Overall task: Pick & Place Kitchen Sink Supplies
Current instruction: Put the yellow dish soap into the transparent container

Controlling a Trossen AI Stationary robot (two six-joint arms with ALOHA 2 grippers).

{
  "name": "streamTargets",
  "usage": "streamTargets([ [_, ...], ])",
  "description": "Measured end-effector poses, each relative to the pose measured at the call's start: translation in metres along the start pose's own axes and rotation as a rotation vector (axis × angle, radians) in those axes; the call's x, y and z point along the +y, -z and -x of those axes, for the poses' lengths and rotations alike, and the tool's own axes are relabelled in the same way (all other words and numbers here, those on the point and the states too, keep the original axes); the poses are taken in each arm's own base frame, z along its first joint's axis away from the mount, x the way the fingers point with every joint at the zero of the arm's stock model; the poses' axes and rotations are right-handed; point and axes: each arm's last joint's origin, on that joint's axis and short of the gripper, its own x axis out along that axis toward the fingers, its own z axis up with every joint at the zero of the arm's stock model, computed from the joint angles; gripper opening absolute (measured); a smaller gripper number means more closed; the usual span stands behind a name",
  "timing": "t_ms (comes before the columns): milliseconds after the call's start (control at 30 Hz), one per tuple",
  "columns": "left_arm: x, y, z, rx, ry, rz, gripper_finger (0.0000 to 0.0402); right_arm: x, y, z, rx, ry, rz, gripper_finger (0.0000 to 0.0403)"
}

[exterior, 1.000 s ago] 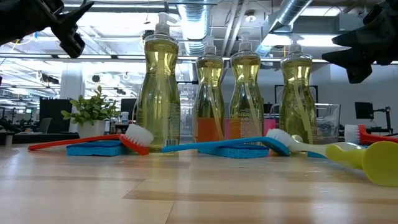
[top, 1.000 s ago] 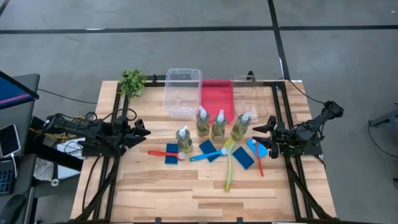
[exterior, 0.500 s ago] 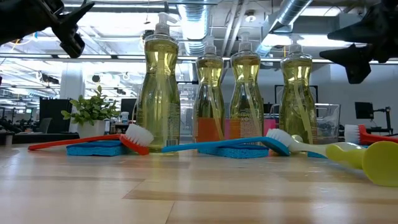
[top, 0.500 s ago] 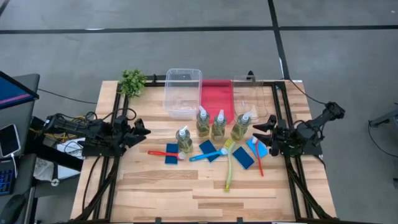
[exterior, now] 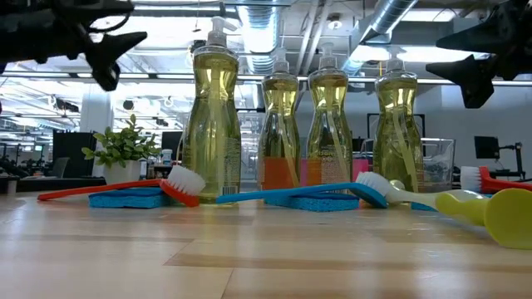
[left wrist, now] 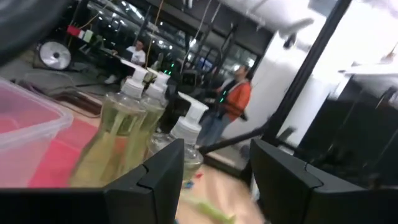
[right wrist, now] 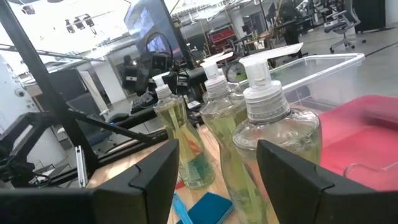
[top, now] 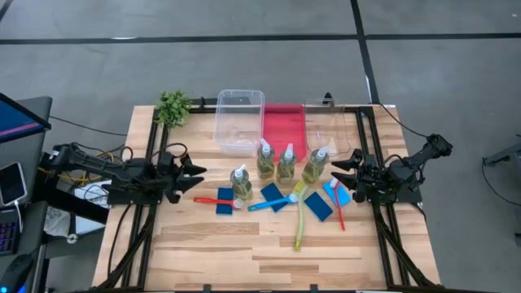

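Observation:
Four clear pump bottles of yellow-green soap (top: 241,183) (top: 265,159) (top: 286,164) (top: 317,165) stand upright mid-table. In front of them lie flat blue sponges (top: 225,200) (top: 274,196) (top: 317,205), a red brush (top: 213,200), a blue brush (top: 273,202), a yellow-green brush (top: 299,218) and a second red brush (top: 338,207). My left gripper (top: 198,173) (exterior: 116,58) hovers open left of the bottles, pointing at them. My right gripper (top: 342,169) (right wrist: 217,168) hovers open just right of the rightmost bottle. Neither holds anything.
A clear tub (top: 239,120), a red tray (top: 283,130) and a second clear tub (top: 334,126) sit along the far edge, with a small leafy plant (top: 173,107) at the far left corner. Bare wood lies toward the near edge. A person (left wrist: 235,102) stands in the room beyond.
My left gripper has moved a little toward the table's right edge, nearer the leftmost bottle, and has rolled as it went. My right gripper has turned slightly in place. Both stay open, and nothing on the table has moved.

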Motion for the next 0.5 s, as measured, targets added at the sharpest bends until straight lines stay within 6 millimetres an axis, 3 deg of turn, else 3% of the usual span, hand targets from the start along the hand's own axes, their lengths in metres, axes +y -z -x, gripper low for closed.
streamTargets([
  [167,-0.007,-0.005,-0.021,0.070,-0.042,-0.069,0.0186,0.000,0.000,0.000,0.000,-0.001,0.027,0.0209],
  [500,-0.013,0.008,-0.061,0.254,-0.074,-0.236,0.0188,0.000,0.000,0.000,0.001,-0.005,0.044,0.0209],
])
